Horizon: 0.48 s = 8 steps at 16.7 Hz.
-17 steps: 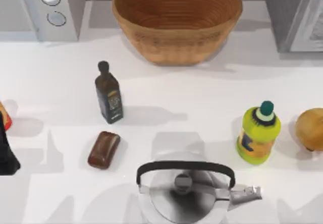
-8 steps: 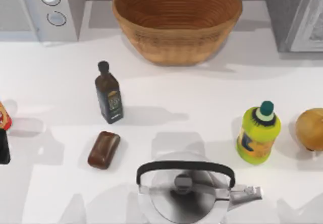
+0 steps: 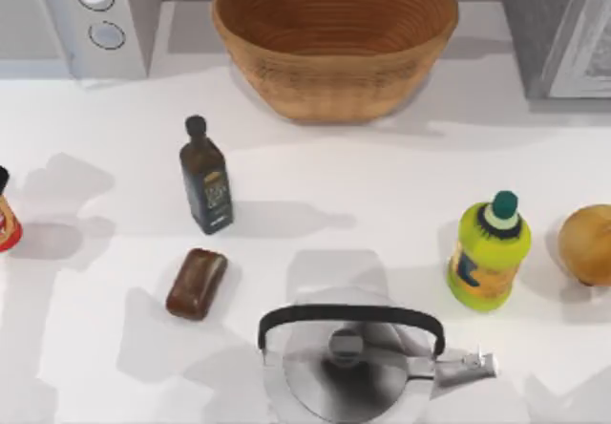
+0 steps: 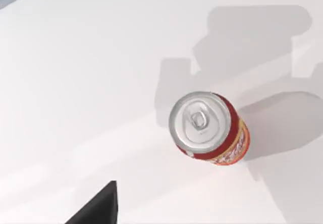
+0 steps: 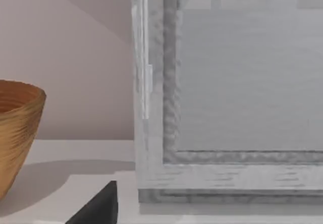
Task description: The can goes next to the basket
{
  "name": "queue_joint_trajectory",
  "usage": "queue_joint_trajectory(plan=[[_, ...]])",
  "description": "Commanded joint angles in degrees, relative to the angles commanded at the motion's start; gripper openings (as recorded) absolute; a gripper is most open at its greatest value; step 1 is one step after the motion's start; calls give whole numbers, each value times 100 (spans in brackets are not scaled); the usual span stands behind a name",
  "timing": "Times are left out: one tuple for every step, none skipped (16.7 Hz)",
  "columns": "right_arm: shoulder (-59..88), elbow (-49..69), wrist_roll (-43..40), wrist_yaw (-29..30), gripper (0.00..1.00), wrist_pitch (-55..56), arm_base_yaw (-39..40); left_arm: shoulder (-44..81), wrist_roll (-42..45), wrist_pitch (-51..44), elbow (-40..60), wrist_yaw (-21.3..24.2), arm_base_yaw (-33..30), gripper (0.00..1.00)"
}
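Note:
The can (image 3: 5, 225), red and orange with a silver top, stands upright at the table's far left edge. The left wrist view looks down on the can (image 4: 208, 129) from above, with a dark part of my left gripper (image 4: 98, 207) off to one side and apart from it. Nothing holds the can. The basket (image 3: 334, 75), a wide tan wicker bowl, sits at the back centre, far from the can. The right wrist view has the basket's wall (image 5: 15, 133) at its edge, beside a dark part of my right gripper (image 5: 98, 207).
A dark bottle (image 3: 205, 180) and a brown bar (image 3: 197, 283) lie between the can and the table's middle. A steel kettle (image 3: 348, 362) sits front centre. A yellow-green bottle (image 3: 489, 250) and a round brown item (image 3: 587, 243) stand right. Grey appliances (image 3: 76, 13) (image 3: 563, 23) flank the basket.
The dark bulk of my left arm, at the top view's left edge beside the can, has drawn out of that view. Its shadow has spread over the table. The can stays put.

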Motion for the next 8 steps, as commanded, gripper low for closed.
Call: queue_joint_trajectory(plan=[[0,0,0,0,100,0,0,593,274,-359,479,0,36,100],[0,0,0,0,100,0,0,1171,541,-708,944,1,70,100],[0,0,0,0,100,0,0,1730,796,-1043,1390,1,103,100],[0,0,0,0,100,0,0,2263,1038,-1361,1813,2,135,100],[0,0,0,0,100,0,0,2764,1265,-1657,2208,2,164,100],[0,0,0,0,100,0,0,3227,1473,-1930,2573,2,191,100],[0,0,0,0,100,0,0,3646,1662,-2177,2902,3,216,100],[0,0,0,0,100,0,0,4012,1829,-2396,3191,3,237,100]])
